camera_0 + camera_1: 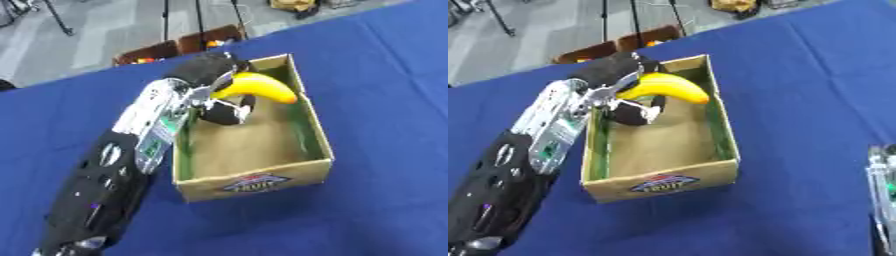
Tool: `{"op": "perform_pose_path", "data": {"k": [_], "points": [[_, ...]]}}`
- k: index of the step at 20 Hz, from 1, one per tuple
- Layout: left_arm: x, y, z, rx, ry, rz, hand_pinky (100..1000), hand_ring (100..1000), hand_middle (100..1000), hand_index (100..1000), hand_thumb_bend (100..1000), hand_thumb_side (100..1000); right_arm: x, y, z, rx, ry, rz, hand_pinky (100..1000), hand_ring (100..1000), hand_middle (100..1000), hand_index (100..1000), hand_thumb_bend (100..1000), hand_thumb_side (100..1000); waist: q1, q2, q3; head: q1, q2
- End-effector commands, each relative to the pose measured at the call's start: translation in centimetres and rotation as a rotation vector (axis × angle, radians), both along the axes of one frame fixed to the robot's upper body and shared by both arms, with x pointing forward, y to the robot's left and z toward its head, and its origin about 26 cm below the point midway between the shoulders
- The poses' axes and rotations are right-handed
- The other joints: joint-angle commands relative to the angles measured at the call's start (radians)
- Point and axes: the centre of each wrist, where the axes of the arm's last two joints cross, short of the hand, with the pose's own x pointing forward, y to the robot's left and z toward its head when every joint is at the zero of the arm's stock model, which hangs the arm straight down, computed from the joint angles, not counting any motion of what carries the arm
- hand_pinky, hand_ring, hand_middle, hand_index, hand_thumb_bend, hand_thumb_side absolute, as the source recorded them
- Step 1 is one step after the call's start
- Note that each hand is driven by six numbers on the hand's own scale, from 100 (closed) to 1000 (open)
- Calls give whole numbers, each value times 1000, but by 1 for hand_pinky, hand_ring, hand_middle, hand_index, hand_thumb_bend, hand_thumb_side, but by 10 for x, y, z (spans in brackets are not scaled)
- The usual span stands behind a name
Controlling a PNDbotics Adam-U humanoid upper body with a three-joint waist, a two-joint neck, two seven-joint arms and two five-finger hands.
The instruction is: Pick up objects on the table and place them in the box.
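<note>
My left hand [214, 75] curls around a banana [256, 87] over the box's [254, 182] far left corner; its long axis runs left-right, free tip pointing right. Only the right eye view shows my right arm [883, 195] at the right edge, fingers unseen.

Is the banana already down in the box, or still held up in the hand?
Still held. The left hand grips the banana above the box, over its far end; the cardboard floor below looks bare.
</note>
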Motion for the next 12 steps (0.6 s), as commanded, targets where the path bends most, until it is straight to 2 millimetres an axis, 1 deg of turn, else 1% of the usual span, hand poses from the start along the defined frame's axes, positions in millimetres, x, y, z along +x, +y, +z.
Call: {"op": "perform_pose_path", "data": {"k": [1, 3, 4, 5, 7, 8, 9, 12], "points": [[0, -1, 4, 0, -17, -7, 112, 387, 550, 676, 100, 338, -3, 1, 7, 1, -27, 6, 773, 852, 599, 884, 100, 877, -10, -17, 0, 4, -9], [0, -1, 3, 2, -15, -8, 112, 387, 550, 676, 100, 338, -3, 1, 7, 1, -27, 6, 773, 852, 599, 884, 100, 877, -10, -17, 0, 3, -9], [1, -2, 2, 3, -12, -9, 130, 396, 607, 712, 100, 355, -3, 1, 7, 1, -27, 6, 772, 852, 598, 883, 100, 878, -10, -17, 0, 3, -8], [2, -3, -2, 10, 5, -16, 132, 397, 628, 730, 100, 364, -3, 1, 7, 2, -27, 5, 772, 852, 598, 883, 100, 878, -10, -17, -1, 4, -8], [3, -5, -5, 15, 29, -34, 121, 389, 627, 733, 100, 375, -3, 1, 7, 3, -27, 5, 772, 851, 598, 883, 100, 879, -11, -17, -2, 4, -8], [3, -6, -6, 13, 38, -43, 123, 390, 634, 738, 100, 394, -3, 1, 7, 3, -27, 5, 772, 851, 598, 883, 100, 879, -11, -17, -2, 4, -9], [3, -6, -7, 12, 46, -52, 131, 394, 665, 762, 100, 431, -3, 1, 7, 3, -28, 4, 772, 851, 597, 883, 100, 879, -11, -16, -3, 4, -9], [3, -7, -10, 23, 63, -65, 146, 408, 751, 814, 100, 473, -3, 0, 7, 4, -27, 2, 773, 852, 597, 883, 100, 878, -10, -16, -3, 3, -7]]}}
